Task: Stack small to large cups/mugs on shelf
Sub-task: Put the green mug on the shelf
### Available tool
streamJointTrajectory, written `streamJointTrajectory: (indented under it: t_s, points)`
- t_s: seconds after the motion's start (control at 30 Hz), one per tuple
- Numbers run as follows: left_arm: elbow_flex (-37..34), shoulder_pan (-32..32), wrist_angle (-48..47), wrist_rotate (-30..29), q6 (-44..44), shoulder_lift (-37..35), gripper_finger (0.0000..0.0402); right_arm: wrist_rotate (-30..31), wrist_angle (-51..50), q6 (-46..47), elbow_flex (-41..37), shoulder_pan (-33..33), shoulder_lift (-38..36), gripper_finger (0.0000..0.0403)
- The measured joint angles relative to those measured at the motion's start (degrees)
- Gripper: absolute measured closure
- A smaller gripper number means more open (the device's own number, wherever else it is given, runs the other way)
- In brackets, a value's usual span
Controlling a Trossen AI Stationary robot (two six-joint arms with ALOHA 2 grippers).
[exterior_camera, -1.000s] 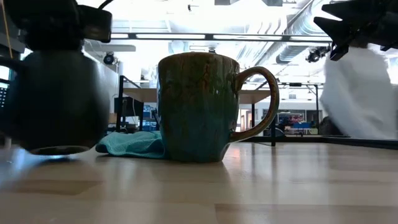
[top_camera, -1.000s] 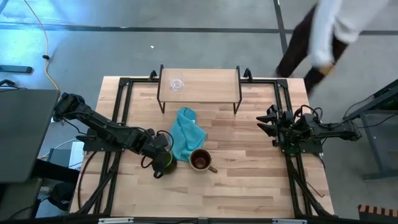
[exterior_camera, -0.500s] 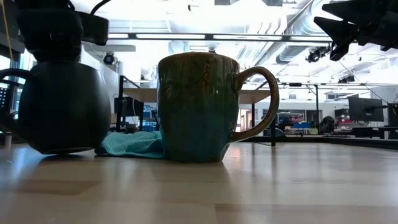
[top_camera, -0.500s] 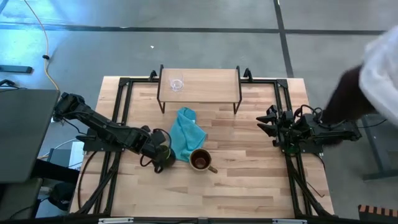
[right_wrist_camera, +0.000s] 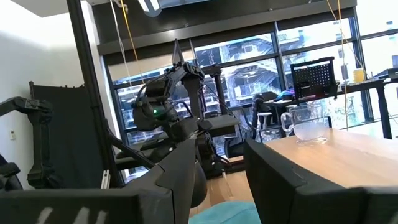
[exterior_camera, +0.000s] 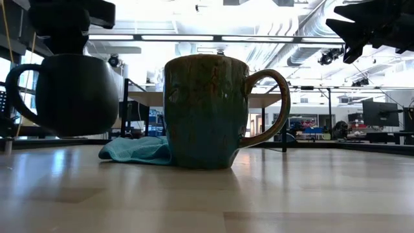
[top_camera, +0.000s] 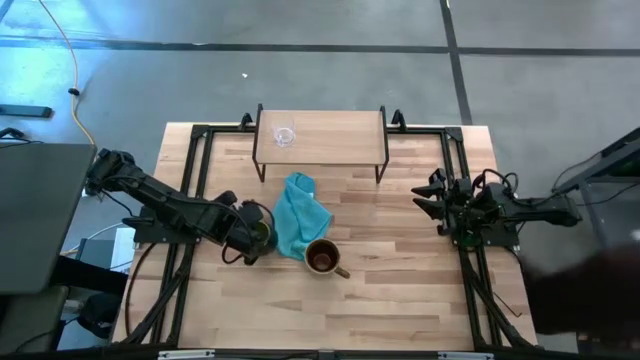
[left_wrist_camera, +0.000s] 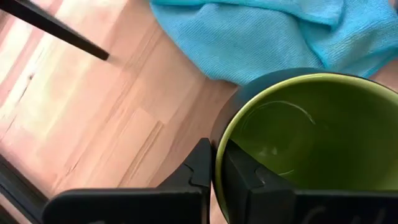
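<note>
My left gripper (top_camera: 254, 236) is shut on the dark mug with the green inside (left_wrist_camera: 298, 130), which hangs just above the table left of the teal cloth (top_camera: 298, 215); the low view shows this mug (exterior_camera: 71, 94) with its handle (exterior_camera: 18, 90) to the side. The olive-tan mug (top_camera: 322, 258) stands upright on the table, close to the cloth's near edge. A tiny clear glass cup (top_camera: 285, 136) stands on the left part of the shelf (top_camera: 340, 138) at the far edge. My right gripper (top_camera: 420, 198) waits open at the table's right side, touching nothing. My left gripper pinches the dark mug's rim (left_wrist_camera: 217, 146), one finger (left_wrist_camera: 244, 177) inside against the green wall and the other finger (left_wrist_camera: 200, 168) outside on the dark wall. The fingers come steeply from above. The mug hangs below them, lifted clear of the table and slightly tilted.
The teal cloth lies crumpled between the shelf and the two mugs. Black frame rails (top_camera: 195, 200) run along the table's left and right sides. Bare wood stretches across the table's near half (top_camera: 330, 310).
My left gripper has risen and gone a little toward the table's far edge, still shut on the dark mug. The mug, low at the table top a second ago, now hangs clear of it. A person has walked past beyond the table's right side.
</note>
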Motion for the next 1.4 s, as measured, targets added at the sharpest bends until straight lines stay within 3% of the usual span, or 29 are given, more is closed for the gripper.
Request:
streamJointTrajectory:
  t_s: [0.3,0.87,1.4]
  points:
    - [-0.02,0.0,-3.71,2.51,-1.74,0.24,0.0398,0.04,-0.04,0.12,0.0,0.0,0.0,0.0275]
    - [-0.02,0.0,-10.5,9.48,-21.63,2.48,0.0398,0.07,-0.11,0.49,0.0,-0.01,0.0,0.0275]
    - [-0.02,-0.04,-3.99,9.16,-18.22,2.89,0.0389,0.04,-0.22,0.64,-0.02,0.0,-0.01,0.0275]
